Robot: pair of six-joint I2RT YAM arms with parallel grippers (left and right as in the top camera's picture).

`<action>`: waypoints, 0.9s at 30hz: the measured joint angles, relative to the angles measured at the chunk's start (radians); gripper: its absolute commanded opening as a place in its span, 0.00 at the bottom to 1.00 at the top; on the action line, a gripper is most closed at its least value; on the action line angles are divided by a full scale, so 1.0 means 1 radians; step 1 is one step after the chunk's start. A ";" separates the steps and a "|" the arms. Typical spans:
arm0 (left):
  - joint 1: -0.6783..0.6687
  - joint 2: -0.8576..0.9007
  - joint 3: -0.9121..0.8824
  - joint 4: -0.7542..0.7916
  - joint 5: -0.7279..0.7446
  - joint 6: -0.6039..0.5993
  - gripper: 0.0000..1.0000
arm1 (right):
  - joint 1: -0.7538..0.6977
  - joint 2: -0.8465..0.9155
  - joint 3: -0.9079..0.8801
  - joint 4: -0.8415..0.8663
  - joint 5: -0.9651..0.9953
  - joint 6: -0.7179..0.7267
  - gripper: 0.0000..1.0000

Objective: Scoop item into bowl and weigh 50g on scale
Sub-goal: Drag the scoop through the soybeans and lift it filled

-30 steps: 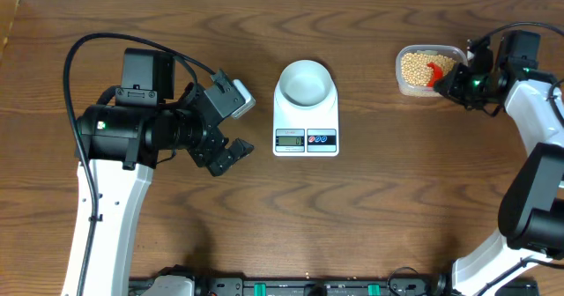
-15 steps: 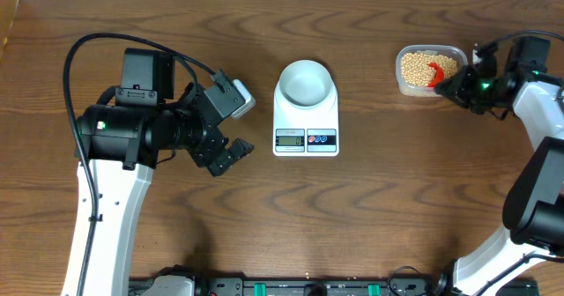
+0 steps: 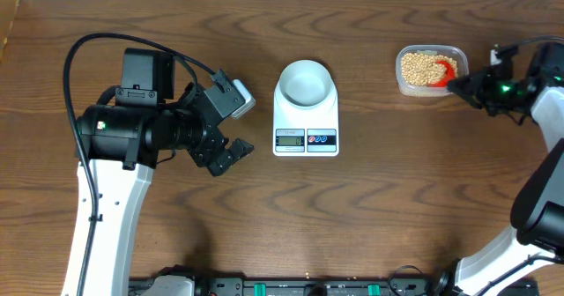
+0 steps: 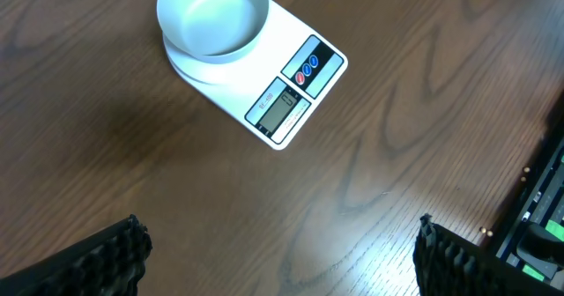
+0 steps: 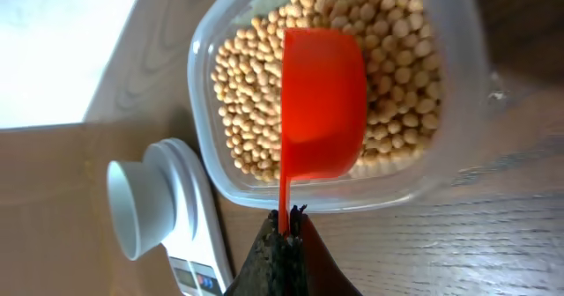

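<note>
Beans [image 5: 251,111] in tub [image 5: 397,188], just beyond right jaws gripping scoop [image 5: 322,102].

overhead: top-down, far | left wrist: downward | right wrist: close | shared: scale [image 3: 306,122]

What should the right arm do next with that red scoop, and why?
Probably lift the red scoop out of the tub with its beans. The right gripper is shut on its handle, the scoop sits in the tub with beans in it, and the bowl on the scale has no beans yet.
</note>
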 measured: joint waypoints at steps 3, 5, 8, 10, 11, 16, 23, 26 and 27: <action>0.000 0.000 0.000 0.000 0.000 0.000 0.98 | -0.018 0.000 0.000 0.002 -0.034 -0.003 0.01; 0.000 0.000 0.000 0.000 0.000 0.000 0.98 | -0.024 0.000 0.000 0.002 -0.050 -0.005 0.01; 0.000 0.000 0.000 0.000 0.000 0.000 0.98 | -0.028 0.000 0.000 0.002 -0.068 -0.005 0.01; 0.000 0.000 0.000 0.000 0.000 0.000 0.98 | -0.032 0.000 0.000 0.002 -0.083 -0.008 0.01; 0.000 0.000 0.000 0.000 0.000 0.000 0.98 | -0.036 0.000 0.000 0.002 -0.090 -0.010 0.01; 0.000 0.000 0.000 0.000 0.000 0.000 0.98 | -0.050 0.000 0.000 0.002 -0.114 -0.013 0.01; 0.000 0.000 0.000 0.000 0.000 0.000 0.98 | -0.058 0.000 0.000 0.002 -0.151 -0.013 0.01; 0.000 0.000 0.000 0.000 0.000 0.000 0.98 | -0.059 0.000 0.000 0.003 -0.174 -0.013 0.01; 0.000 0.000 0.000 0.000 0.000 0.000 0.98 | -0.059 0.000 0.000 0.003 -0.181 -0.013 0.01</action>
